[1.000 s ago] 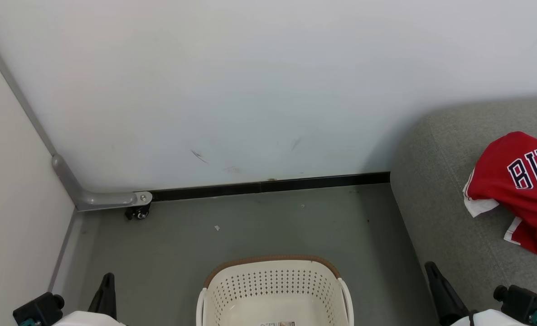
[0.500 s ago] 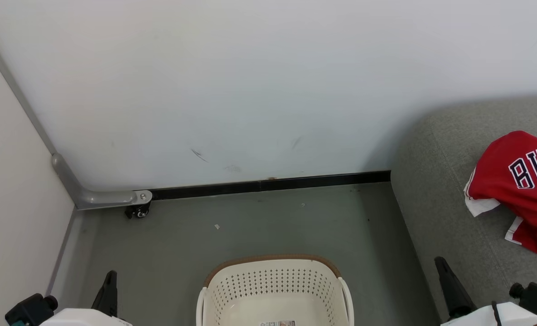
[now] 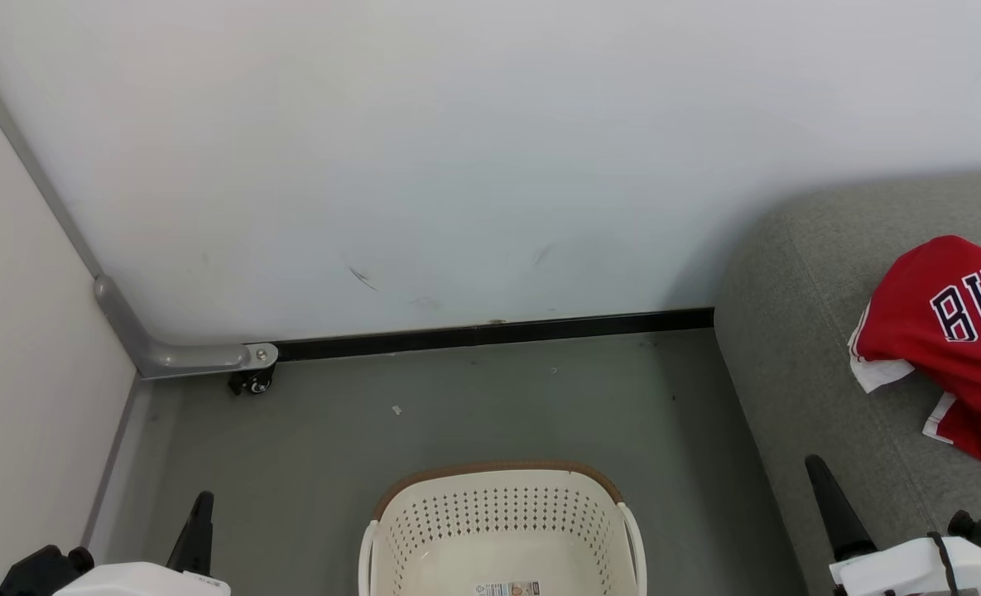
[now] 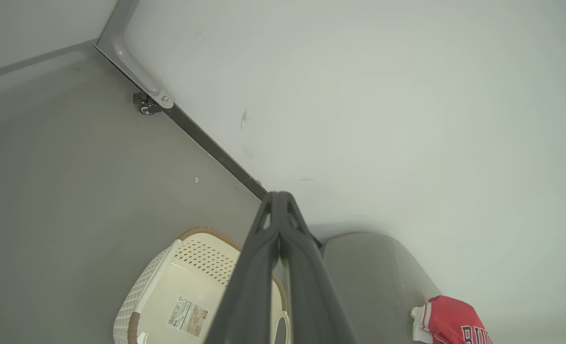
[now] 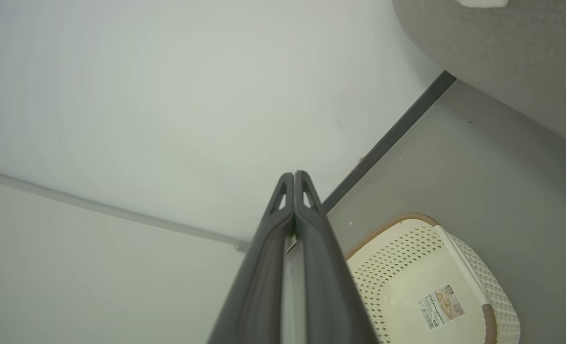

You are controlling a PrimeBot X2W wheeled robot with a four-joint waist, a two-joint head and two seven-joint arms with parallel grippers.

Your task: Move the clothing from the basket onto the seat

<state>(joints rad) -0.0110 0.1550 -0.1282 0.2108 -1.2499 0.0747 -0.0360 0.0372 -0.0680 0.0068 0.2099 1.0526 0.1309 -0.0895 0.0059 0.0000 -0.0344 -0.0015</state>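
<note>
Resting on the seat (image 3: 796,348), clothing (image 3: 912,331); left gripper (image 4: 278,197) and right gripper (image 5: 293,176) clenched.

Left gripper (image 3: 203,503) and right gripper (image 3: 815,468) — both pinched closed, empty, pointing roughly level.

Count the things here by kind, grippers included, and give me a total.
Laundry basket: 1
Sofa: 1
Heap of red-and-white clothing: 1
Grippers: 2 (left gripper, right gripper, both shut)
Total: 5
</note>
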